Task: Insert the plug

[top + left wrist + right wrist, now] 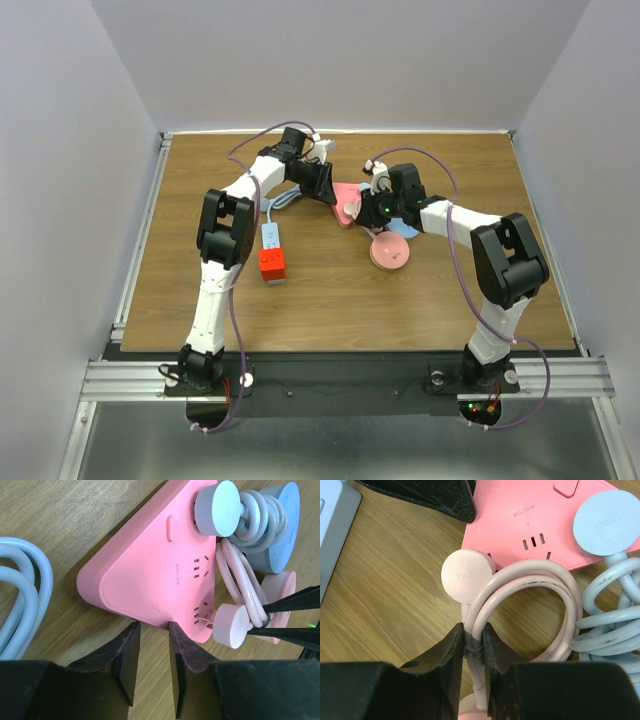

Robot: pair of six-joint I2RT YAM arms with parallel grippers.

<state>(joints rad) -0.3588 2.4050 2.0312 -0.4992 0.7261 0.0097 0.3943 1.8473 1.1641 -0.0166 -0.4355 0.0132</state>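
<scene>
My right claw (pixel 474 630) is clamped on the pink cord (pixel 530 575). Just beyond it, the pink plug (pixel 468 575) sits at a socket of the pink power strip (pixel 520 525), prongs partly showing. My left claw (pixel 154 630) is closed on the strip's edge. The strip's print begins "MAX"; I can't read the rest.

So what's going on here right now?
The right gripper is shut on the pink cord just behind the pink plug, holding it at a socket on the pink power strip. Its prongs are visible in the left wrist view, so it is not fully seated. The left gripper is closed on the strip's edge. A blue plug is already in another socket.
</scene>
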